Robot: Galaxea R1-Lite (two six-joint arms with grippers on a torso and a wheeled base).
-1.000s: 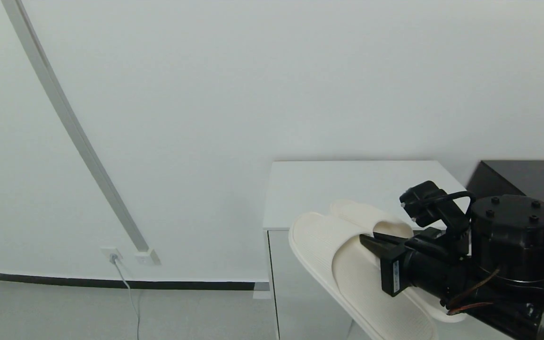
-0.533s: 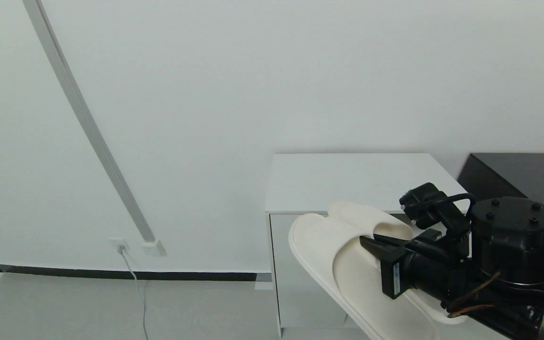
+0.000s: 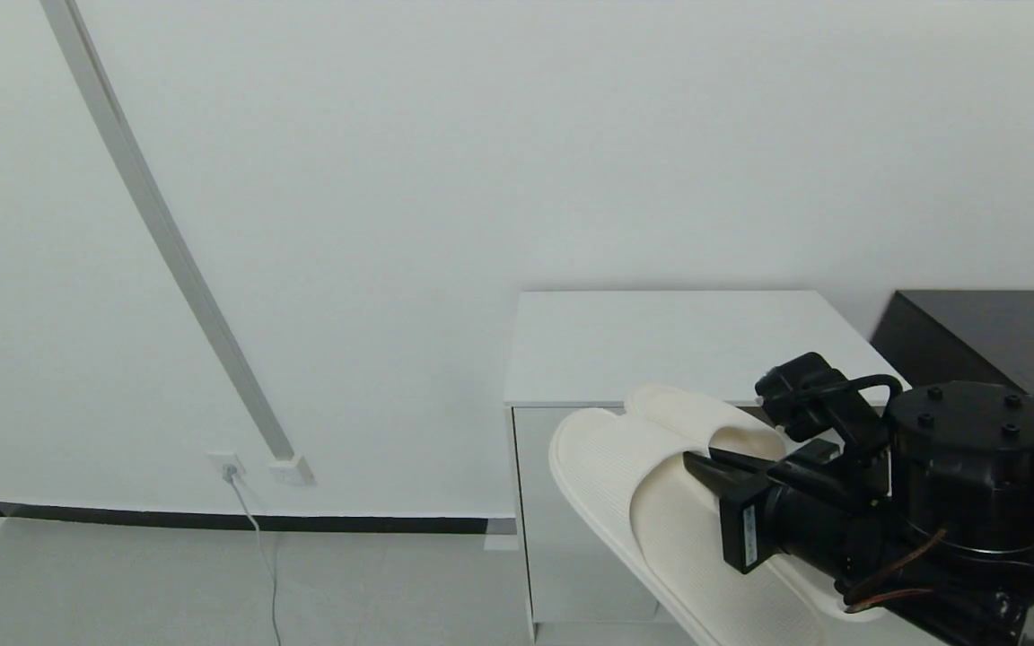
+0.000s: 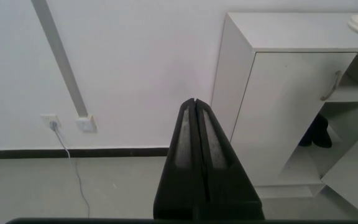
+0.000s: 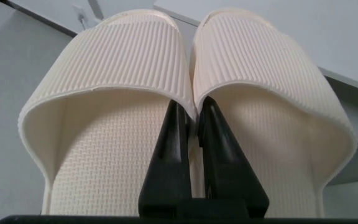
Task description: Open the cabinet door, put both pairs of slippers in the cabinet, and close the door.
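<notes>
We see the right gripper [image 3: 705,462] at about 4 o'clock in the head view, its two black fingers clamped on the pair of slippers [image 3: 625,467]. The right wrist view shows the fingers pinching the two inner edges where the cream slippers meet, one finger inside each slipper. The slippers lie side by side, held in the air. Their toes point toward 11 o'clock and overlap the front top edge of the cabinet [image 3: 661,345].

The white cabinet stands against the wall at about 3 o'clock from the centre of the head view. In the left wrist view, we see a closed panel with a handle [image 4: 334,84], and next to it an opening with shelves. A dark object [image 4: 319,132] sits low inside; we cannot tell what it is.

The left gripper [image 4: 195,102] has its fingers pressed together with nothing between them. It hangs above the floor and faces the wall beside the cabinet.

A wall socket [image 3: 228,467] with a hanging cable [image 3: 261,556] sits at 8 o'clock. A grey strip [image 3: 158,233] climbs the wall from it toward 11 o'clock. A dark surface [image 3: 984,336] lies at 3 o'clock, just beyond the cabinet.
</notes>
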